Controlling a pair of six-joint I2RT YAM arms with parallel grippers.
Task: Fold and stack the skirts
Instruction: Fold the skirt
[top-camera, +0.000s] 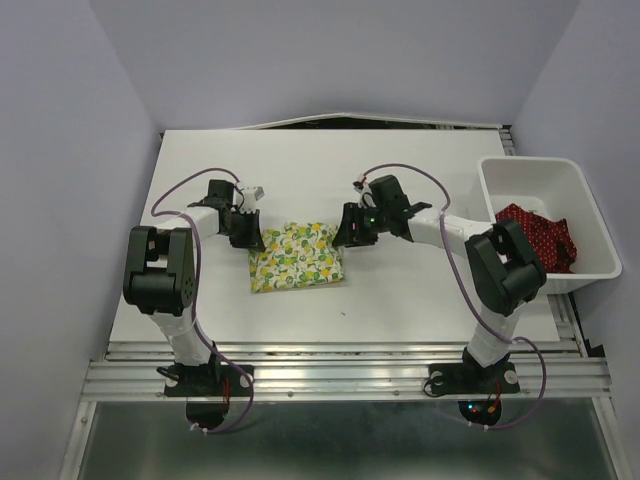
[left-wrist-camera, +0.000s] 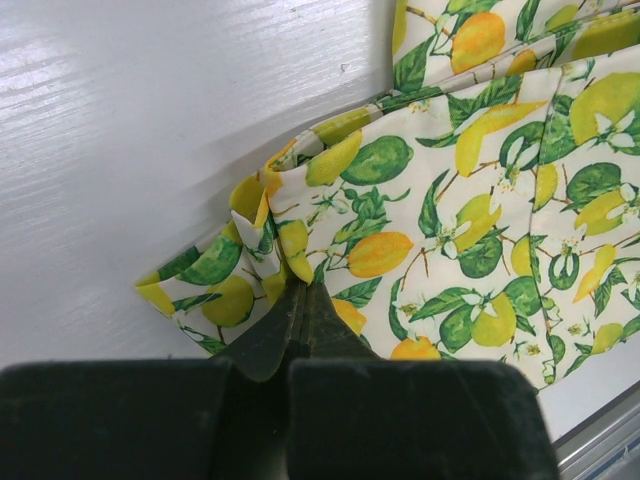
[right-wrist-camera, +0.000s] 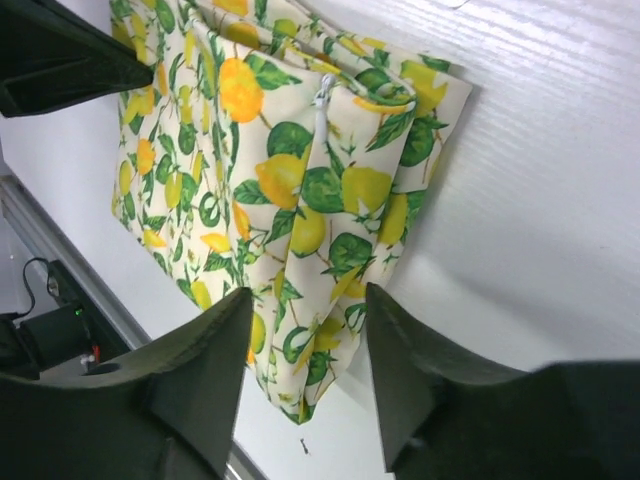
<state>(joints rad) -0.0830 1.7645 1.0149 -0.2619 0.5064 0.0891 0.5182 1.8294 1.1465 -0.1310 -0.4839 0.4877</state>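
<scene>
Top view: the white table (top-camera: 400, 160) has a white plastic bin (top-camera: 520, 165) at its right edge. The red dotted skirt (top-camera: 540, 235) sits crumpled inside it, well apart from everything else. The lemon-print skirt (top-camera: 298, 256) lies folded into a rough rectangle mid-table, right between the two arms. The left gripper (top-camera: 245, 232) is at its upper left corner and the right gripper (top-camera: 350, 228) at its upper right. Both arm heads cover those corners, so you can't read the claws from up here.

Left wrist view: the dark fingers are pressed together, pinching a bunched fold at the skirt's edge. The cloth puckers into small pleats right at the tips. The rest spreads flat to the right over bare table, with a second layer showing along the top.

Right wrist view: here the fingers (right-wrist-camera: 215, 340) are spread wide, straddling the skirt's corner, with nothing gripped. Can't tell if they touch the cloth. The fabric is layered in soft folds, with a zipper (right-wrist-camera: 322, 95) showing near the top. A dark bit of the other arm pokes in top left.
</scene>
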